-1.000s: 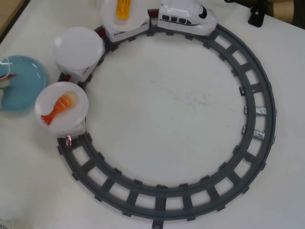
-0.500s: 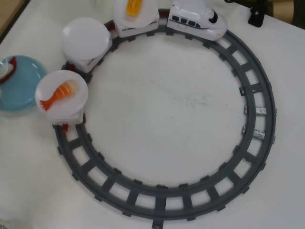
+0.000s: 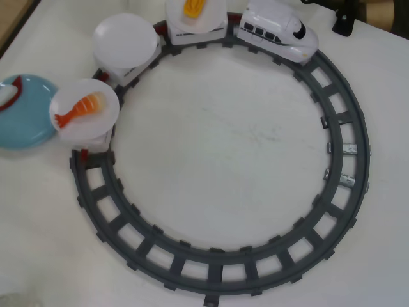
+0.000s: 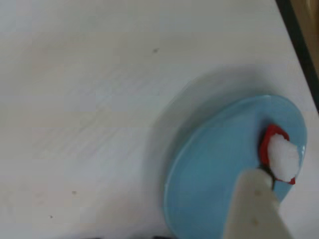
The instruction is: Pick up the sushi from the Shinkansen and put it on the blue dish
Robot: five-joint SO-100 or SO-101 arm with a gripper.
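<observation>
The sushi (image 4: 281,157) lies on the blue dish (image 4: 214,169) near its far rim, white rice up and red topping underneath. In the overhead view the sushi (image 3: 7,96) sits at the picture's left edge on the blue dish (image 3: 29,121). Of my gripper (image 4: 266,175) only one white finger (image 4: 256,209) shows, its tip clear of the sushi; the other finger is out of view. The Shinkansen (image 3: 278,29) rides the top of the track, pulling cars with white plates.
A grey ring track (image 3: 348,147) fills the table. One plate carries a yellow egg piece (image 3: 193,7), another is bare (image 3: 124,38), and a third holds an orange shrimp piece (image 3: 80,107) right next to the blue dish. A black mount (image 3: 344,24) stands at the top right.
The train and its cars have run clockwise along the track. The white gripper part that covered the blue dish's left side has drawn away, and the sushi stays on the dish.
</observation>
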